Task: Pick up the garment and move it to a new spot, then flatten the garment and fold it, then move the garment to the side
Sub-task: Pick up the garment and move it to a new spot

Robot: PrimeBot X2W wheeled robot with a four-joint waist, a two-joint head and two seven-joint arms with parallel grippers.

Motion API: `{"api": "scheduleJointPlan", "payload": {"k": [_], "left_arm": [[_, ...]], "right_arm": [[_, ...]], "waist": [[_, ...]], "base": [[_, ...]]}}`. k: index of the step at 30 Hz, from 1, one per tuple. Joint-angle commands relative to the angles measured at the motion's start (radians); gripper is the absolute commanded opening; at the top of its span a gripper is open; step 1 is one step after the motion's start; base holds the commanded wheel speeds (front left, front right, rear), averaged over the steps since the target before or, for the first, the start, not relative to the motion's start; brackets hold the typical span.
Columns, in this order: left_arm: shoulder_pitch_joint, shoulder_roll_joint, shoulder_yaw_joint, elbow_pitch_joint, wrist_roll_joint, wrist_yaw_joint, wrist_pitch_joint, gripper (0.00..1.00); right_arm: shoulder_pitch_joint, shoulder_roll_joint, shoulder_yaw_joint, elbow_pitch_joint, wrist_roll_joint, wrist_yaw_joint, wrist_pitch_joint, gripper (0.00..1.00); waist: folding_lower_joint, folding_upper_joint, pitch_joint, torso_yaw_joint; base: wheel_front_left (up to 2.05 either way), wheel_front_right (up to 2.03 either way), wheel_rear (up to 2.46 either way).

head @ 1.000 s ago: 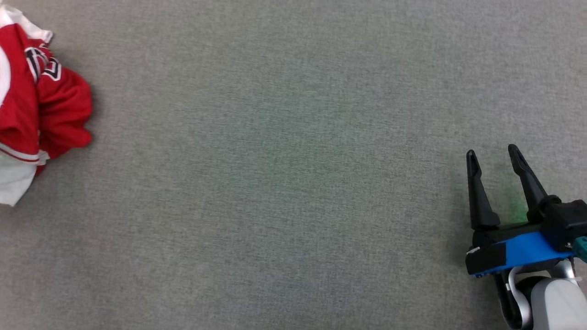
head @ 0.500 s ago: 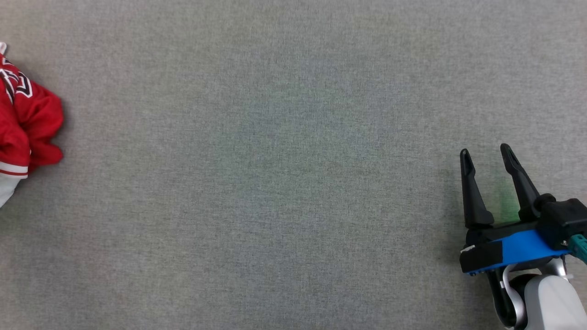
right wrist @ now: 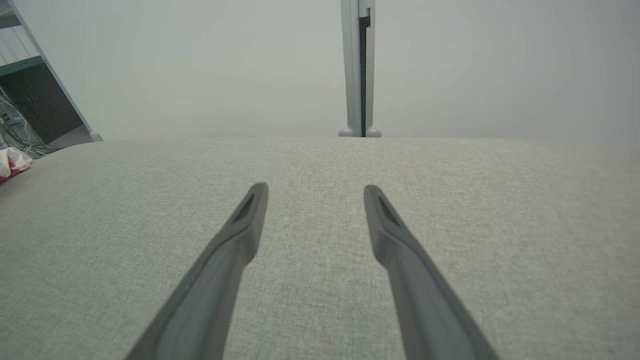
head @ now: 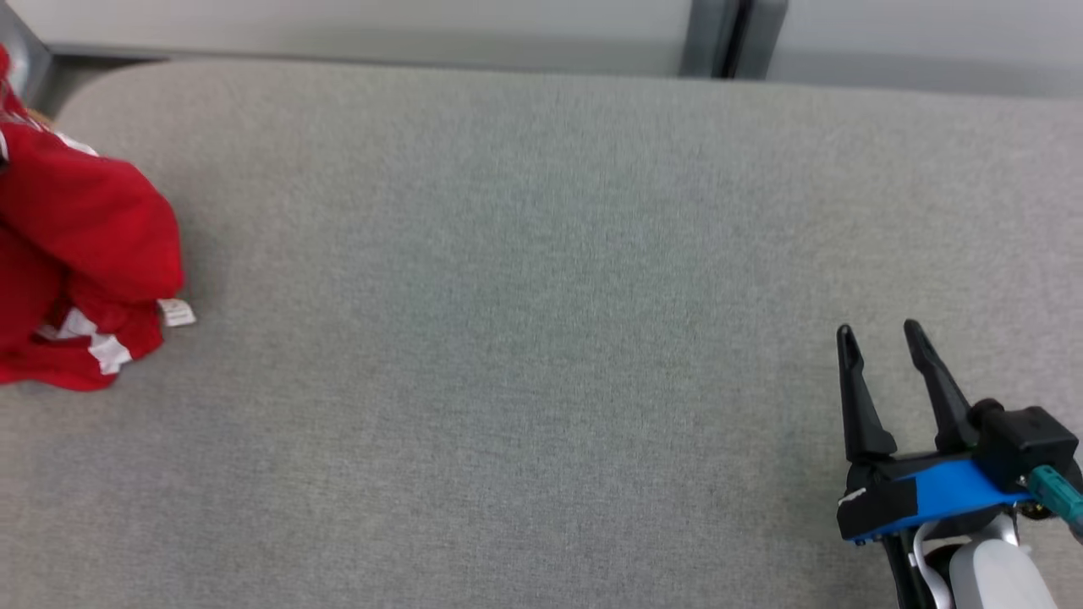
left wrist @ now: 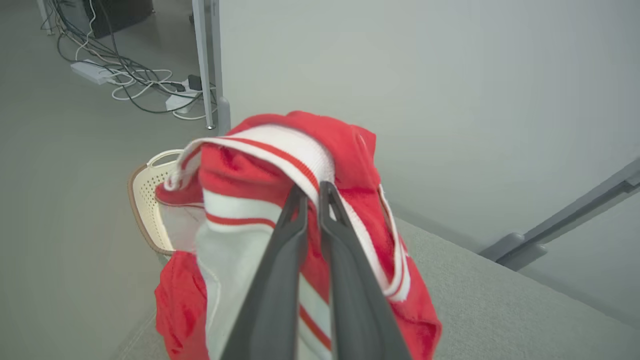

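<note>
The garment [head: 85, 245], a bunched red-and-white jersey, sits at the 9 o'clock edge of the head view, over the left end of the grey table [head: 541, 338]. As a bundle, its long axis runs from 12 to 6 o'clock there. Its broad red fold is uppermost, and a small white tag [head: 178, 314] sticks out toward 4 o'clock. Whether its lower end touches the table cannot be told.

In the left wrist view the left end effector [left wrist: 312, 187] has its fingers pressed nearly together, pinching the garment [left wrist: 350, 150]. A white ribbed band with red stripes arches over the fingertips from 10 to 4 o'clock. The rest of the cloth hangs down both sides toward 6 o'clock. Behind it, at 9 o'clock, stands a cream perforated basket [left wrist: 142, 200] on the floor. Cables [left wrist: 125, 75] lie at 11 o'clock.

The right end effector [head: 880, 331] is at 4 o'clock in the head view, well apart from the garment. Its fingers are spread and hold nothing, pointing to 12 o'clock. In its own wrist view the right end effector [right wrist: 315, 191] hangs over bare table, with a scrap of the garment [right wrist: 12, 162] at 9 o'clock.
</note>
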Motion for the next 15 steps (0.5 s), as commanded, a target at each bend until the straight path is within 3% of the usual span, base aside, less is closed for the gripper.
{"api": "scheduleJointPlan", "payload": {"k": [1, 6, 15], "left_arm": [[-0.032, 0.010, -0.011, -0.029, 0.011, -0.006, 0.010, 0.00], [-0.105, 0.013, -0.062, -0.146, 0.028, -0.025, 0.058, 0.00], [-0.181, -0.094, -0.178, -0.347, 0.012, -0.019, 0.137, 0.00]], "right_arm": [[0.015, -0.004, -0.002, 0.012, 0.013, 0.000, -0.009, 1.00], [0.038, -0.004, -0.011, 0.056, 0.035, 0.000, -0.031, 1.00], [0.064, -0.004, -0.016, 0.069, 0.041, 0.000, -0.037, 1.00]], "waist": [[0.0002, 0.0000, -0.069, 0.003], [0.0002, 0.0000, -0.143, -0.017], [0.0002, 0.0000, -0.204, -0.105]], "base": [[0.00, 0.00, 0.00], [0.00, 0.00, 0.00], [0.00, 0.00, 0.00]]}}
